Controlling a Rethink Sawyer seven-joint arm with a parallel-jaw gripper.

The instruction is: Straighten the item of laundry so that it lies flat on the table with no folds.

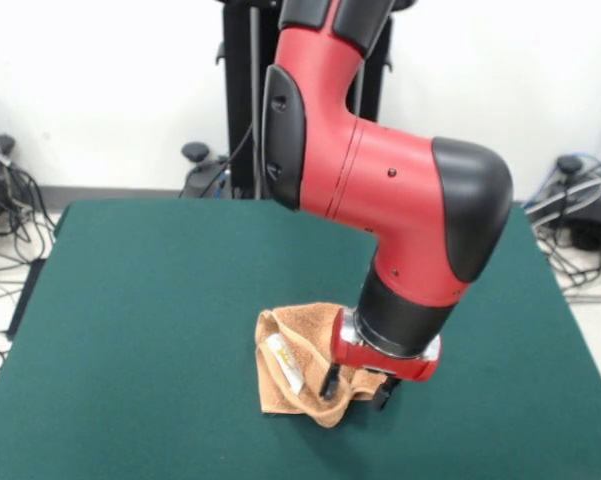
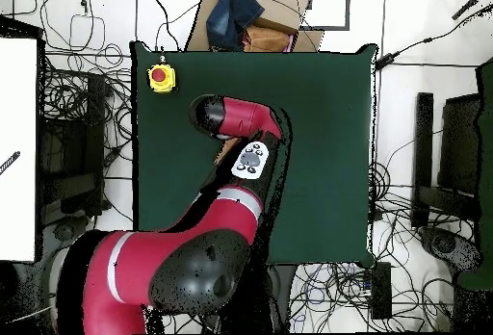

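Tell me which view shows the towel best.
The front view. There the towel lies bunched on the green table, its white label showing, with the hand down on its edge. In the overhead view the arm covers nearly all of it; only a tan sliver shows.

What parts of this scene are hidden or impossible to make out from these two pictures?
- Towel, overhead view: almost wholly covered by the arm; only a sliver shows.
- Towel, front view: bunched in folds, its right part behind the gripper, so its full shape is hidden.
- Gripper: whether it pinches the cloth; its fingers end against the folds.
- Label: too small to read.
- Table, front view: near edge cut off by the frame.
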